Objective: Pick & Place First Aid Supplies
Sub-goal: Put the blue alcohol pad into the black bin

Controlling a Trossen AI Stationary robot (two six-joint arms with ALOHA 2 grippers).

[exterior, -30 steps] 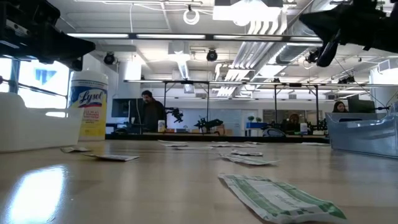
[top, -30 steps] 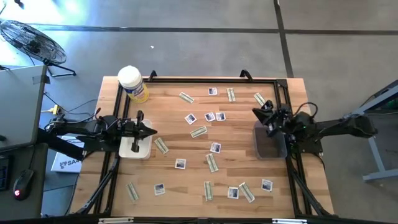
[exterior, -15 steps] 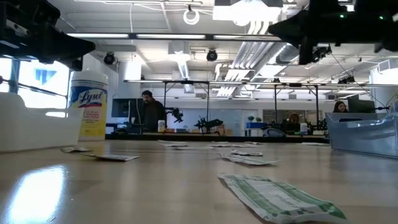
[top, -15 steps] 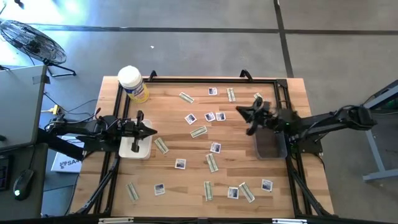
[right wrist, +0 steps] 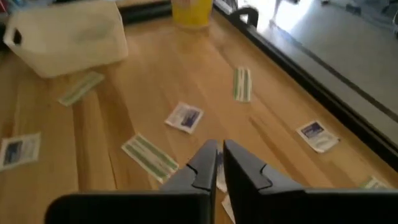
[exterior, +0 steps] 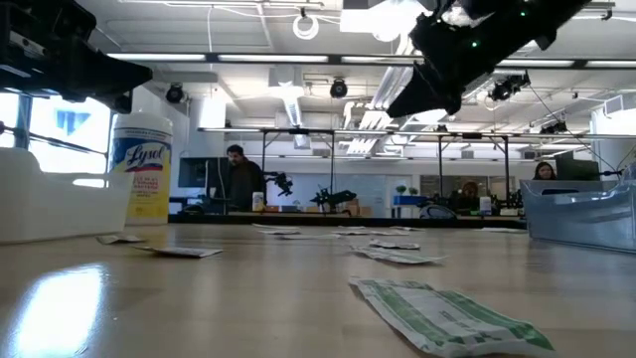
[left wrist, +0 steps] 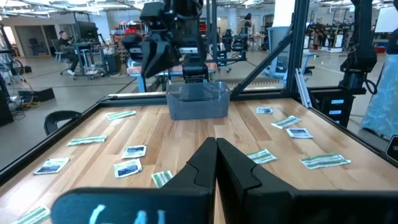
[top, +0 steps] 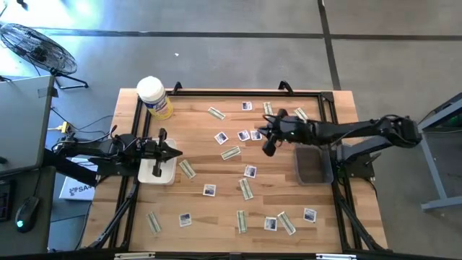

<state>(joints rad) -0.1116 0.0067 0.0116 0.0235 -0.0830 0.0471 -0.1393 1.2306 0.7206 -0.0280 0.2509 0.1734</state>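
The first aid supplies lie flat and scattered over the wooden table: white squares with blue print, such as one (top: 244,135) and another (right wrist: 185,117), and pale green strips (top: 230,153) (right wrist: 148,155). My right gripper (top: 265,137) (right wrist: 219,163) hangs above the squares at the table's middle, slanting down, with a narrow gap between its fingertips and nothing in it. At the table's left my left gripper (top: 176,153) (left wrist: 216,151) stays level, shut and empty above a white tray (top: 157,172).
A clear grey bin (top: 313,165) stands at the table's right edge, under my right arm. A yellow canister with a white lid (top: 154,97) stands at the far left corner. A black frame rail (top: 231,92) runs around the table. People work in the room beyond.
My right gripper has swung from above the grey bin toward the table's middle, sinking a little. It has tipped from nearly level to slanting down and has rolled somewhat. The packets lie where they were.
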